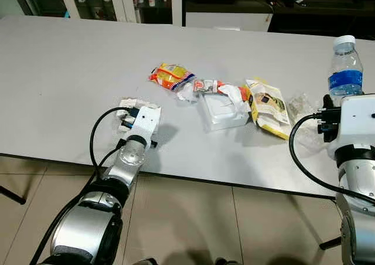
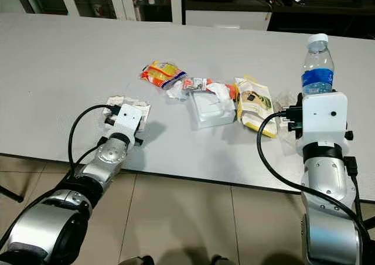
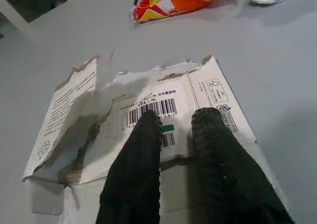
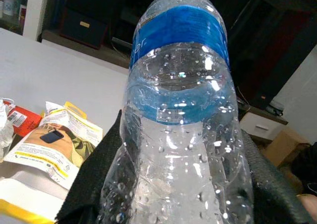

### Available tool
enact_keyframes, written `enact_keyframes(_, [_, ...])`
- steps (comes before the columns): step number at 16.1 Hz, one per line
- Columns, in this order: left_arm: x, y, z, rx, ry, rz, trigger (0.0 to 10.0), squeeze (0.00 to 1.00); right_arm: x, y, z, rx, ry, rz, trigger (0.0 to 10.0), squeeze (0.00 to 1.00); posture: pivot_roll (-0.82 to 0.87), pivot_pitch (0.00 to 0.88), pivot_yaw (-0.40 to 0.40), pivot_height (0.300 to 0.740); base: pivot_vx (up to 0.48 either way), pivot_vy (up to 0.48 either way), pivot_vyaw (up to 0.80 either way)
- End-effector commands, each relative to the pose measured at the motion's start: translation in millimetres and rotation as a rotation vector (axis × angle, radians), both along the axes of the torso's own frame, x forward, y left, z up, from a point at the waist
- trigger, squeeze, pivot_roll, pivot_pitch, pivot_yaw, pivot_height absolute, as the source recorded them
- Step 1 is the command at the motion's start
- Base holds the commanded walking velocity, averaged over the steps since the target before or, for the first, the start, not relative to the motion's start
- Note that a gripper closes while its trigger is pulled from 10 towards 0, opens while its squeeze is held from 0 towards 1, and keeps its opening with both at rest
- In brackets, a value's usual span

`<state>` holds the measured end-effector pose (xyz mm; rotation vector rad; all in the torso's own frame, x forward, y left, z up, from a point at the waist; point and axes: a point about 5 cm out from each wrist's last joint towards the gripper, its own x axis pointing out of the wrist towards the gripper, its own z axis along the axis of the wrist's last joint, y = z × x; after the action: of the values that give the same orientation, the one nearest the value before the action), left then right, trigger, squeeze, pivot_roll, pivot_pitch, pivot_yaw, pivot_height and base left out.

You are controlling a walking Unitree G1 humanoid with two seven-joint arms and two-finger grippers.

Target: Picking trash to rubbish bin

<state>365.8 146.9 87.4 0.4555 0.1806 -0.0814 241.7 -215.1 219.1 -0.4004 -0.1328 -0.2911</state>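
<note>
The two head cameras look down from above the near edge of a long grey table (image 1: 70,71), facing across it toward dark cabinets at the back. Both take in the same litter mid-table, an orange and yellow snack wrapper (image 1: 170,75) among it, and the clear plastic water bottle with a blue label (image 2: 317,65) at the robot's right. The left wrist camera sits very close over a torn, flattened white cardboard box printed with a barcode (image 3: 148,110), looking along its black fingers (image 3: 136,174); the snack wrapper lies beyond. The right wrist camera is pressed up against the bottle, facing the far dark shelving.
</note>
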Motion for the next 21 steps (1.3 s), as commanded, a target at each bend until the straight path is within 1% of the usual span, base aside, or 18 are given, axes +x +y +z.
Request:
enact_keyframes(1, [-27.9,12.5,-48.2,0.038,0.232,0.031,0.0,0.00,0.4,1.1,3.6,0.003,-0.018,0.015,10.0,0.00,-0.03,0.117,-0.004,0.740,0.000,0.000,0.00])
enact_keyframes(13, [-28.0,12.5,-48.2,0.035,0.232,0.030,0.0,0.00,0.5,0.9,3.5,0.003,-0.019,0.015,10.0,0.00,-0.03,0.117,-0.004,0.740,0.000,0.000,0.00])
enact_keyframes(14, [-20.2,11.5,-34.1,0.011,0.125,0.044,0.0,0.00,2.9,0.7,3.8,0.002,-0.023,0.016,10.0,0.00,0.00,0.110,-0.021,0.740,0.000,0.000,0.00])
enact_keyframes(15, [-8.4,8.7,-8.2,-0.028,-0.048,0.052,0.0,0.00,6.6,0.5,4.7,-0.001,-0.030,0.019,10.0,0.00,0.00,0.107,-0.025,0.740,0.000,0.000,0.00])
enact_keyframes(16, [-5.4,7.4,-0.3,-0.038,-0.096,0.050,0.0,0.00,7.5,0.4,5.0,-0.001,-0.032,0.020,10.0,0.00,0.00,0.107,-0.025,0.740,0.000,0.000,0.00])
enact_keyframes(17, [-1.1,2.5,12.6,-0.046,-0.169,0.023,0.0,0.00,8.2,0.3,5.1,-0.002,-0.033,0.021,10.0,0.00,0.01,0.105,-0.026,0.740,0.000,0.000,0.00])
enact_keyframes(18, [1.1,-1.4,21.6,-0.051,-0.223,0.001,0.0,0.00,8.7,0.2,5.1,-0.003,-0.034,0.022,10.0,0.00,0.01,0.104,-0.026,0.740,0.000,0.000,0.00])
enact_keyframes(20, [3.6,-11.8,40.7,-0.075,-0.339,-0.046,0.0,0.00,11.4,0.6,5.0,-0.005,-0.038,0.026,10.0,0.00,0.02,0.099,-0.027,0.740,0.000,0.000,0.00])
enact_keyframes(21, [4.3,-15.8,47.7,-0.084,-0.379,-0.064,0.0,0.00,12.4,1.0,4.7,-0.006,-0.040,0.029,10.0,0.00,0.02,0.097,-0.029,0.740,0.000,0.000,0.00])
